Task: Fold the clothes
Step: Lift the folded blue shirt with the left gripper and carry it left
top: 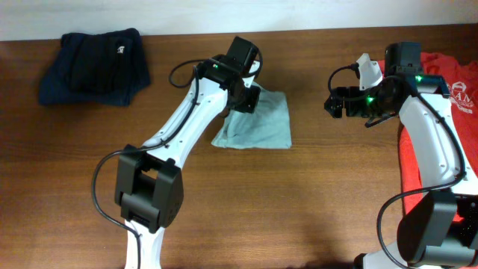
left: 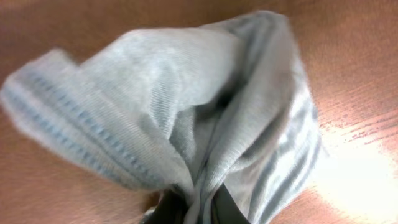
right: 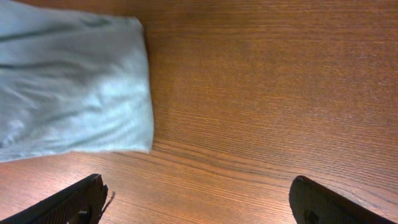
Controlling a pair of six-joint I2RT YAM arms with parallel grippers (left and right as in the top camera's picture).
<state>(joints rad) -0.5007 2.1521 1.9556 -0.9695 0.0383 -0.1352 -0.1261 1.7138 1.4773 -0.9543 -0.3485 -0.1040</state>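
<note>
From overhead, the pale blue-grey T-shirt (top: 260, 123) is folded into a small, roughly square pad near the middle of the wooden table (top: 314, 213). The left tool (top: 249, 98) holds up the shirt's upper left corner. The right tool (top: 335, 103) hangs over bare wood to the shirt's right, apart from it. A coral-red T-shirt (top: 412, 175) with a white print is spread along the table's right edge under the right arm, and a dark navy garment (top: 93, 67) lies folded at the far left corner. In the left wrist view, the left tool (left: 196, 210) is narrow and pinches a bunched fold of the pale blue-grey T-shirt (left: 186, 99). The cloth rises and fans out in front of the camera, so only the dark fingers (left: 227, 205) show at the bottom. In the right wrist view, the right tool (right: 199, 205) stands wide, with its two dark fingers (right: 68, 202) at the lower corners and nothing between them but table (right: 267, 93). The folded edge of the pale blue-grey T-shirt (right: 68, 87) hangs at upper left, clear of both fingers
</note>
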